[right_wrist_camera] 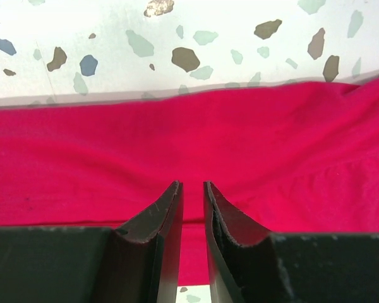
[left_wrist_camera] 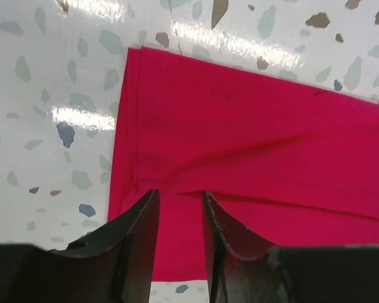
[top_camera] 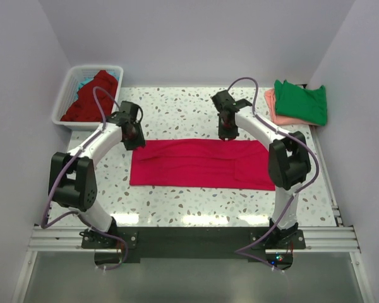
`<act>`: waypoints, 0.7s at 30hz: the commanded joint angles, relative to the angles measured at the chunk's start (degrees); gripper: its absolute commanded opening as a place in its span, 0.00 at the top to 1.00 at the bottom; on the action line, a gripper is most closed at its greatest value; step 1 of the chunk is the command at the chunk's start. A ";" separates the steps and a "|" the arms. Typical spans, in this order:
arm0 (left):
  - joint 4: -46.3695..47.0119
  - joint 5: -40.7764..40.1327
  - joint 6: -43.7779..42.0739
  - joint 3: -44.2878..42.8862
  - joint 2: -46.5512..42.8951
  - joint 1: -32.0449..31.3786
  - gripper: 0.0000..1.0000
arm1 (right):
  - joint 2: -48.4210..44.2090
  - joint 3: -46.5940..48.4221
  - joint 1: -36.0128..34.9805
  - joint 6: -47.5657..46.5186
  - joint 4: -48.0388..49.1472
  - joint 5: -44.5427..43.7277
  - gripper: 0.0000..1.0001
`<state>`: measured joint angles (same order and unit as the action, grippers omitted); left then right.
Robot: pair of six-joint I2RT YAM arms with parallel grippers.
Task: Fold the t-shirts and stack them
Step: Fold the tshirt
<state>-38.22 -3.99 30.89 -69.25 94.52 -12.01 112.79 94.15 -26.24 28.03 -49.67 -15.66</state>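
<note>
Speckled white table [top_camera: 177,110] carries the crimson-pink t-shirt [top_camera: 199,163] flat at its centre, long axis left to right. Left hand [top_camera: 134,139] sits over its far left corner, fingers slightly apart; right hand [top_camera: 228,134] over its far edge, fingers narrowly apart.

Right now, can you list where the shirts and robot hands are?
bright pink shirt: flat, folded into a long strip, middle of table
dark red shirt: heaped in white basket, far left corner
green shirt: folded on the salmon shirt, far right
left gripper: slightly open over strip's left end
right gripper: narrow gap, over strip's far edge
</note>
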 commanded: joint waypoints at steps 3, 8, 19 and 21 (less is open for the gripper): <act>-0.37 -2.69 2.24 5.35 -1.89 -1.61 0.62 | 0.76 0.69 -0.48 -0.78 1.24 2.12 0.76; 2.53 -4.18 4.34 7.29 -2.23 -1.61 0.62 | 0.50 0.16 -0.39 -1.31 1.07 2.04 0.76; 4.47 -9.02 6.90 7.73 -0.04 -1.70 0.62 | 0.50 -1.07 -0.48 -1.84 0.89 2.48 0.77; 4.38 -9.11 6.90 7.73 0.49 -1.70 0.61 | 0.50 -1.07 -0.48 -1.93 0.80 2.39 0.77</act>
<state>-35.64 -11.05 36.49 -61.91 94.17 -13.58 113.99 93.19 -26.35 26.94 -49.25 -13.74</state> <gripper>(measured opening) 0.385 0.233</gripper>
